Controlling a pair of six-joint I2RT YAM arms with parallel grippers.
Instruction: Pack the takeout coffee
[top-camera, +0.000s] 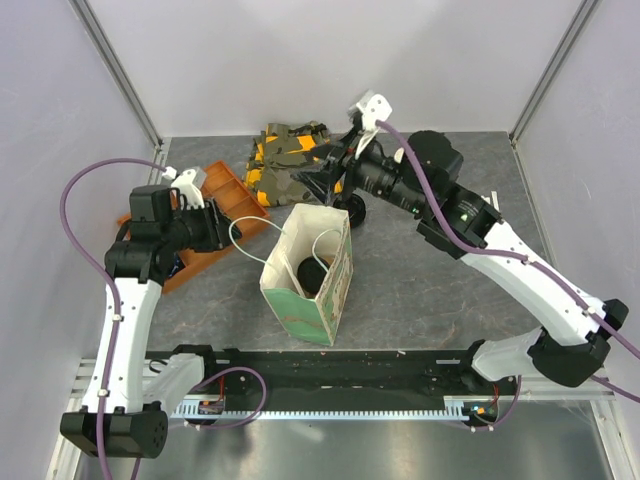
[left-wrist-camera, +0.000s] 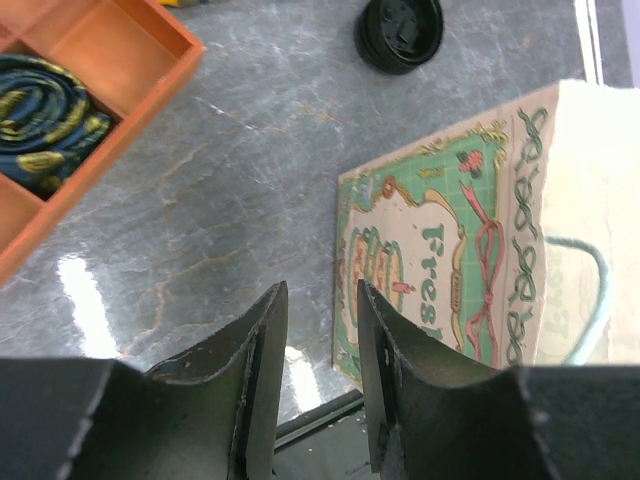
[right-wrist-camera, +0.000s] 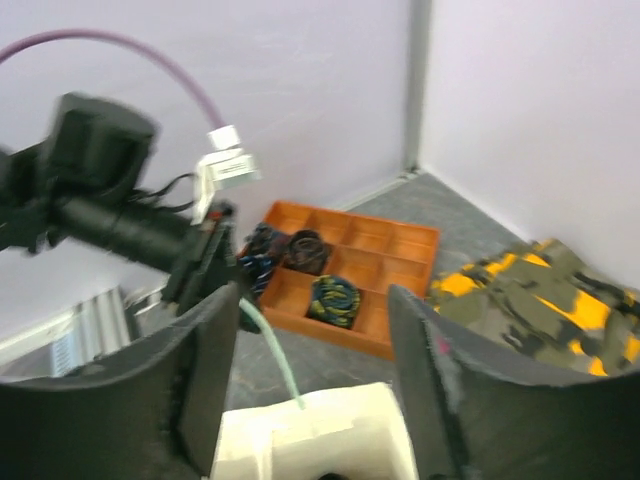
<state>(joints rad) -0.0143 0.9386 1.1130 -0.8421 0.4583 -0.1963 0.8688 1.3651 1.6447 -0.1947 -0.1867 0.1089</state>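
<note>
Top external shows the coffee (top-camera: 313, 272) in the bag (top-camera: 310, 310), right hand (right-wrist-camera: 312, 296) wide, left hand (left-wrist-camera: 320, 290) narrow; next, probably lift away.

Of the takeout coffee (top-camera: 313, 272) only the black lid shows inside the paper bag (top-camera: 298, 305); bag walls hide the cup body. Right wrist view blurred, bag cropped at bottom edge. Left wrist view crops the orange tray (left-wrist-camera: 130, 40).

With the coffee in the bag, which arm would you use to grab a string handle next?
Probably left. The left arm has its jaws at mid-height beside the bag, where one string handle loops toward them. The right arm's jaws hang open above its far rim.
</note>
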